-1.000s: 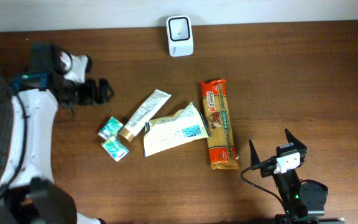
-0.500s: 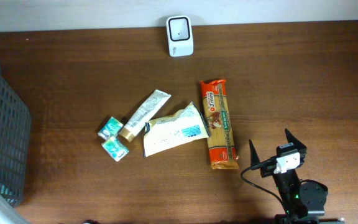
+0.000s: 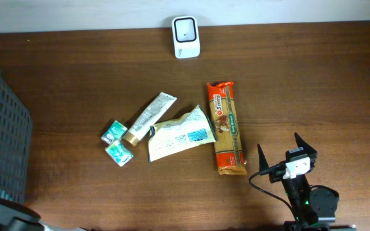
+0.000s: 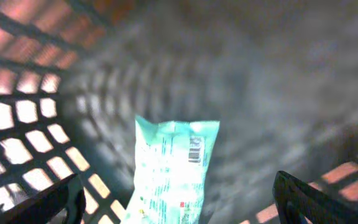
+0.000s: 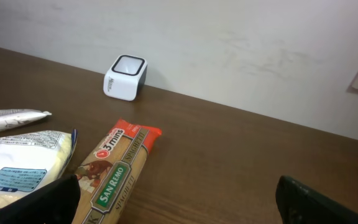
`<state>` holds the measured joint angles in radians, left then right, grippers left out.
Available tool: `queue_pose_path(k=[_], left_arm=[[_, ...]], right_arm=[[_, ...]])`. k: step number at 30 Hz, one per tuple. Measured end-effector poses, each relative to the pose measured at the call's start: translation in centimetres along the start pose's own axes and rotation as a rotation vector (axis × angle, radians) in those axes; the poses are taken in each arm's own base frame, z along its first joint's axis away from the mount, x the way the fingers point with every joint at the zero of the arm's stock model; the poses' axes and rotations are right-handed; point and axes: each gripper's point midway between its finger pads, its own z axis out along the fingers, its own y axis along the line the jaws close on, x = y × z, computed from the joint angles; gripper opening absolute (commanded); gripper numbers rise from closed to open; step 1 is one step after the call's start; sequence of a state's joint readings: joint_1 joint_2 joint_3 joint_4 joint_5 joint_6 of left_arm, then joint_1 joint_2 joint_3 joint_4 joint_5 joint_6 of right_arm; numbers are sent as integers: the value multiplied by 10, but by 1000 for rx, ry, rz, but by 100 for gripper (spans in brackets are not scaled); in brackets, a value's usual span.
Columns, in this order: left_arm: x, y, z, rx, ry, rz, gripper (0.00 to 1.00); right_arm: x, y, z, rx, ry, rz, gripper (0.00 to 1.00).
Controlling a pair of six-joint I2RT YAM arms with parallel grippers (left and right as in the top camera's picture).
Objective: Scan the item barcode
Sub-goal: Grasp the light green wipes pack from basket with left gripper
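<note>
In the left wrist view my left gripper point(image 4: 176, 180) hangs open inside the dark mesh basket point(image 4: 23, 112). Its fingers point(image 4: 58, 200) stand wide apart on either side of a pale teal packet point(image 4: 169, 171) lying on the basket floor. The packet's barcode point(image 4: 196, 149) faces up. Nothing is held. The white barcode scanner point(image 3: 185, 36) stands at the table's far edge. My right gripper point(image 3: 286, 158) rests open near the front right, just right of the spaghetti packet point(image 3: 227, 127). Nothing sits between its jaws, and the scanner point(image 5: 125, 77) shows ahead of it.
At the table's left edge is the basket point(image 3: 2, 128). Mid-table lie a toothpaste tube point(image 3: 149, 117), two small green boxes point(image 3: 114, 132), a white pouch point(image 3: 180, 133) and the spaghetti. Part of my left arm point(image 3: 8, 218) shows at the bottom left corner.
A second ago my left arm reached over the table beside the basket; it has since swung off the left of the overhead view. The right arm and the table items have not moved.
</note>
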<state>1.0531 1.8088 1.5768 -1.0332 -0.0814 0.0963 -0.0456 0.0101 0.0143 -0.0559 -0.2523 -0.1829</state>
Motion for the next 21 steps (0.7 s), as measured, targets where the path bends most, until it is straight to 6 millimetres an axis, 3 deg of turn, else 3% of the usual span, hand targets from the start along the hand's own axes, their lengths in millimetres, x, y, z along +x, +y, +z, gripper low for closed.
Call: queue_pose_path(k=[4, 10, 11, 13, 14, 17, 21], left_arm=[[37, 6, 52, 7, 132, -7, 93], [63, 0, 92, 11, 151, -7, 90], [65, -2, 95, 18, 147, -7, 83], [60, -3, 97, 25, 113, -11, 34], [58, -5, 98, 37, 97, -10, 25], [53, -13, 97, 81, 68, -7, 17], [59, -19, 92, 126, 111, -14, 18]], right_arm=[[0, 0, 0, 0, 0, 0, 99], [0, 0, 0, 0, 0, 0, 99], [0, 0, 0, 0, 0, 0, 99], [0, 0, 0, 0, 0, 0, 99], [0, 0, 0, 0, 0, 1, 99], [0, 0, 0, 0, 0, 1, 99], [0, 0, 0, 0, 0, 0, 99]])
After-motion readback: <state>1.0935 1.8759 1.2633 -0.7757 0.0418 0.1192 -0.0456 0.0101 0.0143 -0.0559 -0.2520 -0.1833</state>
